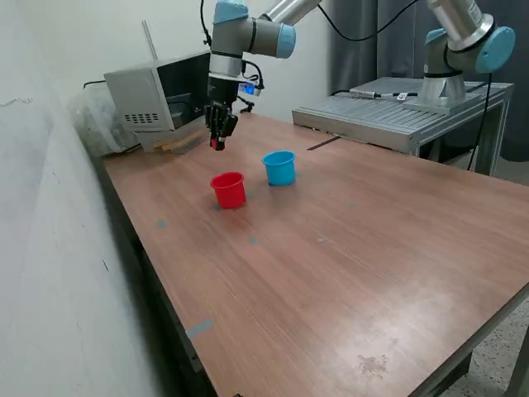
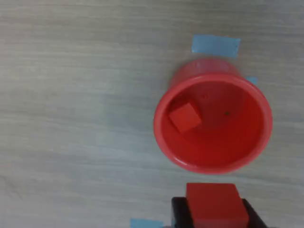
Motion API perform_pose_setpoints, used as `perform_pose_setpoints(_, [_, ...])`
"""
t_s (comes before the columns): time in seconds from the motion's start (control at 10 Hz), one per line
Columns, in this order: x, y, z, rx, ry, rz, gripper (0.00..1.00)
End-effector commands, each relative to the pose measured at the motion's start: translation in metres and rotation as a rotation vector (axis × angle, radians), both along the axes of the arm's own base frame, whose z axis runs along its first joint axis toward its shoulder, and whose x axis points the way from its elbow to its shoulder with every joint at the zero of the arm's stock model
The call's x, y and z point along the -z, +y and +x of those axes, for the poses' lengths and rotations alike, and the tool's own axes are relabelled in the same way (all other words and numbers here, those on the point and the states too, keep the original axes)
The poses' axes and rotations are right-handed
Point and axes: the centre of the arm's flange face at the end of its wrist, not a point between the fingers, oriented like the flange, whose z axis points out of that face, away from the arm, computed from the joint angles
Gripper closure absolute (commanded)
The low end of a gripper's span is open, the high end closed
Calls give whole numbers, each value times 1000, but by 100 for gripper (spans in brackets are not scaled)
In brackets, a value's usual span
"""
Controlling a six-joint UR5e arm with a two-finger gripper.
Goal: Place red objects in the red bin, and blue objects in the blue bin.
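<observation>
While you hover short of the rim:
Table [image 1: 347, 256]: a miss lands here.
Red cup [image 2: 213, 121]: one cube already inside.
Gripper [image 1: 217, 142]: clamps a red cube [image 2: 216, 205]; releasing now drops it outside.

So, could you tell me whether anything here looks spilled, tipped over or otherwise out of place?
Nothing stands out. The red cup and blue cup both stand upright on the table, one red cube lies inside the red cup, and the gripper holds a second red cube squarely above the table.
</observation>
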Motion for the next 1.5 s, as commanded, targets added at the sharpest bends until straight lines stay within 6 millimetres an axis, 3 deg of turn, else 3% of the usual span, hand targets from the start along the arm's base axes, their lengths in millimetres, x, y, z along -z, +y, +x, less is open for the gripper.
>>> perform_pose_setpoints(0.0, [16,3,-2,1,-20,-9,100])
perform_pose_setpoints(0.4, [30,-7,-5,-13,-35,-18,100])
perform_pose_setpoints(1.4, [31,-7,-4,-13,-36,-18,100])
